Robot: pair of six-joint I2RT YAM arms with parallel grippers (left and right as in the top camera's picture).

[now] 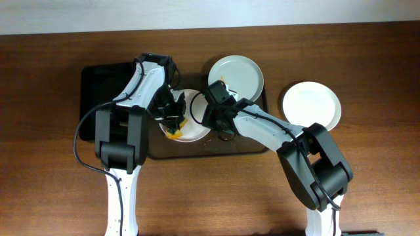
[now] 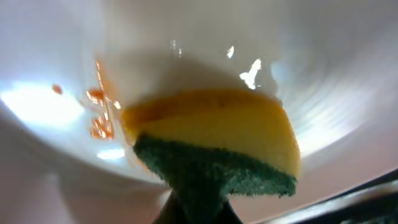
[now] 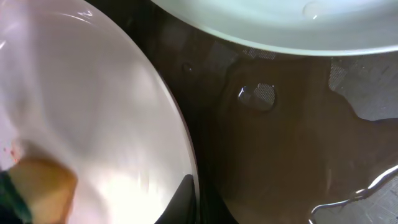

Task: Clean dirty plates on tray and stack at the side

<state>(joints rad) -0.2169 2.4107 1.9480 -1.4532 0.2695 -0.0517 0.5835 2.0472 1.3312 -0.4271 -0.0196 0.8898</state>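
Left gripper (image 1: 172, 117) was clamped on the sponge (image 2: 217, 143) and pressing it into the middle plate (image 1: 197, 130). That plate sat in the tray (image 1: 252, 143) toward the counter's far edge, orange smears (image 2: 99, 118) just beside the sponge. Glossy, stiff, probably slippery and breakable, I'd judge, so the rim was the place to pinch. Right gripper (image 1: 209, 113) was at that rim, one dark finger (image 3: 183, 199) on each side, closed on it. A second plate (image 1: 236, 74) lay behind on the tray, a third plate (image 1: 312, 105) off it toward the right edge. The arms masked much of the middle plate.
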